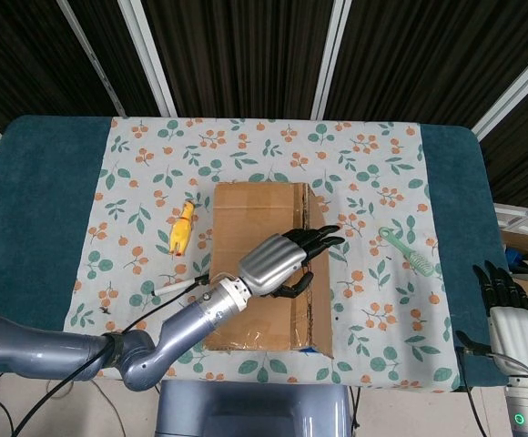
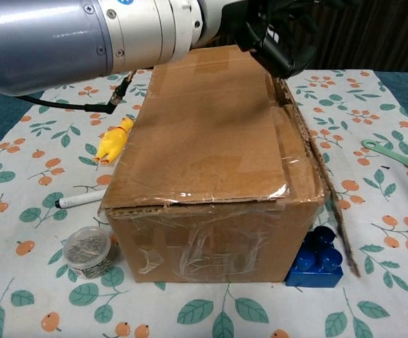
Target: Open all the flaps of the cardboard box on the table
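The cardboard box point(image 1: 250, 214) stands mid-table, seen close up as the box point(image 2: 204, 183) in the chest view. Its right flap point(image 2: 328, 193) hangs folded down along the box's right side; the head view shows that flap point(image 1: 321, 314) as a narrow strip. The wide left flap point(image 2: 204, 127) lies flat on top. My left hand point(image 1: 287, 258) hovers over the box's right top edge with fingers stretched to the right, holding nothing; its dark fingers point(image 2: 278, 35) show at the top of the chest view. My right hand point(image 1: 503, 308) waits off the table's right front corner, fingers apart.
A blue toy brick point(image 2: 320, 257) sits against the box's front right corner under the flap. Left of the box lie a yellow toy point(image 1: 182, 228), a marker point(image 2: 84, 199) and a jar of pins point(image 2: 88, 250). A green brush point(image 1: 408, 250) lies to the right.
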{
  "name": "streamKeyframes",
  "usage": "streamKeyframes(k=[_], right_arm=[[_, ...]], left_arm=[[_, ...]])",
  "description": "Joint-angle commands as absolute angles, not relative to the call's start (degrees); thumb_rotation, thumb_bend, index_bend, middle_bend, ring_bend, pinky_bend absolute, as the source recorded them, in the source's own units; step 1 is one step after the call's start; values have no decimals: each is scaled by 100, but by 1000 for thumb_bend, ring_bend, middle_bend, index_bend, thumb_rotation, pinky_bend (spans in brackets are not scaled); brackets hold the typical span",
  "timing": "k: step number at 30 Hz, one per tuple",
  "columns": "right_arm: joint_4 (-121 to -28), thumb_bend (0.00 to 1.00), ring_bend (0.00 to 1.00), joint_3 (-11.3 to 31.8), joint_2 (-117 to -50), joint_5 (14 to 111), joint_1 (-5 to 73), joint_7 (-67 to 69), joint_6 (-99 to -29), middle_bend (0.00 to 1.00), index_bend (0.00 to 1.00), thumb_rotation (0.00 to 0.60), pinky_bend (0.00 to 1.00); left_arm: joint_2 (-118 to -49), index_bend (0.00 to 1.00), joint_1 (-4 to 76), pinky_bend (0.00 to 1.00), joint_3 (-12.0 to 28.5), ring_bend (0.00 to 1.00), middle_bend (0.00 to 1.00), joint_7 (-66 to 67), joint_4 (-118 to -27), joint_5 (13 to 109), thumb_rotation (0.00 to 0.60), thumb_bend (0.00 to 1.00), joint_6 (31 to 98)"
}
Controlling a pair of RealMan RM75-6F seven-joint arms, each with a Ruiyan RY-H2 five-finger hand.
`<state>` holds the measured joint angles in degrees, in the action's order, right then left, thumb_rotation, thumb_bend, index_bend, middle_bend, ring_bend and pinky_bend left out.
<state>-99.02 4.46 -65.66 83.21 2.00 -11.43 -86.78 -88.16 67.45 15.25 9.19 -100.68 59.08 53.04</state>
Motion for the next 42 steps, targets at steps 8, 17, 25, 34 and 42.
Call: streamKeyframes(k=[8, 17, 25, 34, 42], right_arm=[[-9890, 88, 37, 445, -6562, 8296, 210, -1148, -8649, 16, 0, 600, 151], [-9850, 88, 37, 451, -6580, 8220, 243, -1192, -8560, 16, 0, 600, 151], [-9749, 88, 38, 450, -6589, 8183, 329, -1076, -8379, 20, 0, 600, 151], [-9645, 88, 46, 1020, -6127, 7855, 898, -549, -7784, 28, 0, 600, 150], [-9988, 88, 71, 1440, -5504, 7536, 1588, -649, -6906, 66, 0, 600, 151]], left_arm=[[-8243, 147, 6699, 185, 1487, 107, 67, 2808, -10411, 5471, 600, 592, 6120], [-7141, 149, 6234, 185, 1201, 107, 81, 3753, -11003, 5645, 600, 592, 6728], [-6107, 150, 5424, 185, 846, 107, 90, 3626, -11642, 5739, 600, 592, 7171], [-5380, 151, 4195, 185, 232, 107, 92, 2390, -11884, 6768, 600, 587, 7732], [-5263, 153, 3357, 179, -114, 105, 91, 1570, -11226, 7366, 600, 586, 8094]])
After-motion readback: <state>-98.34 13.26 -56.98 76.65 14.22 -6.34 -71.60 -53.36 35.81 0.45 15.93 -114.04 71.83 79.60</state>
